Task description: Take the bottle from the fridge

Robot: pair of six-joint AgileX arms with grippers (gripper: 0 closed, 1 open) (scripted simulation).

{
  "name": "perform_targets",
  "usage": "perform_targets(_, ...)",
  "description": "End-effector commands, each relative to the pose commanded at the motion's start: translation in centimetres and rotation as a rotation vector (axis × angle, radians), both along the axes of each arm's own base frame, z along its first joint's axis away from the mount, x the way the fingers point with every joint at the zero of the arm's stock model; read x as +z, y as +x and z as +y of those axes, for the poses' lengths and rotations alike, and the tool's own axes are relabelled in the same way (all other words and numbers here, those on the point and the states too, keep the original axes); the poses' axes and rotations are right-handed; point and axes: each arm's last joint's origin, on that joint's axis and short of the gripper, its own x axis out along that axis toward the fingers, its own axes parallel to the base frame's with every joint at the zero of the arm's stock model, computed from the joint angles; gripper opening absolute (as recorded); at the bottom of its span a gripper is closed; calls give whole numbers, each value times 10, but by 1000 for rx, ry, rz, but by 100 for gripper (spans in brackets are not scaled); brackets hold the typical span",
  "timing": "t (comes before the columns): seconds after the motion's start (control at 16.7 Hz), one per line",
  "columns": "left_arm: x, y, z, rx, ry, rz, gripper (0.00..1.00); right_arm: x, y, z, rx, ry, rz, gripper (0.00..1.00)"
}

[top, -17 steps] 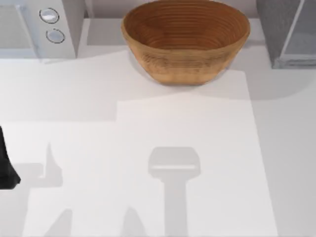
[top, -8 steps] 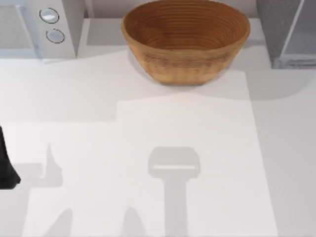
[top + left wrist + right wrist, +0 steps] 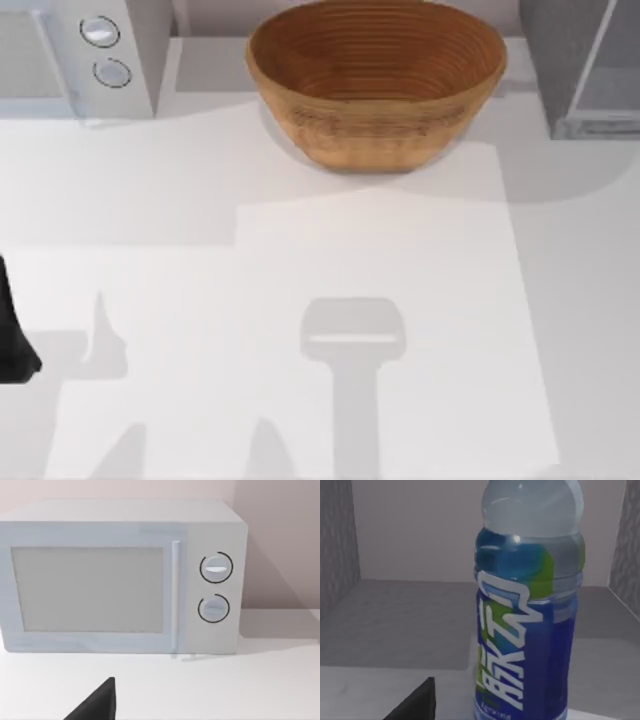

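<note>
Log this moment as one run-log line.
stage: reaching for bottle | bottle: upright inside fridge, close before right wrist camera | left arm: parked at table's left edge, facing microwave | bowl: untouched

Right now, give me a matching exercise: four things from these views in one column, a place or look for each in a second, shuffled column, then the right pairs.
Things:
1. wooden bowl
2. white microwave
3. bottle
4. fridge

Places or looks:
A. top view's far right corner
B. standing upright between speckled grey walls, close to the right wrist camera
C. far middle of the table
D. two round knobs, top view's far left corner

Pairs: 1-C, 2-D, 3-B, 4-A
</note>
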Motion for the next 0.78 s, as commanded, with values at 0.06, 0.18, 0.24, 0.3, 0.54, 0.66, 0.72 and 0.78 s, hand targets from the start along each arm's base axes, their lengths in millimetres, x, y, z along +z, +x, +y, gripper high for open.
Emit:
perform_targets(0.06, 0, 0, 0, 0, 0, 0, 100, 1, 15, 1, -2, -1, -1, 100)
perform_targets(0.18, 0, 0, 0, 0, 0, 0, 100, 1, 36, 4, -5, 0, 3, 100)
perform_targets(0.24, 0, 0, 0, 0, 0, 0, 100, 1, 43, 6, -7, 1, 6, 100)
perform_targets(0.3, 0, 0, 0, 0, 0, 0, 100, 1, 47, 7, -7, 1, 9, 100)
perform_targets(0.54, 0, 0, 0, 0, 0, 0, 100, 2, 47, 6, -11, 0, 6, 100)
perform_targets(0.66, 0, 0, 0, 0, 0, 0, 100, 0, 52, 6, -8, 2, 12, 100)
perform_targets(0.72, 0, 0, 0, 0, 0, 0, 100, -1, 57, 6, -7, 3, 15, 100)
perform_targets(0.78, 0, 0, 0, 0, 0, 0, 100, -1, 65, 6, -7, 3, 15, 100)
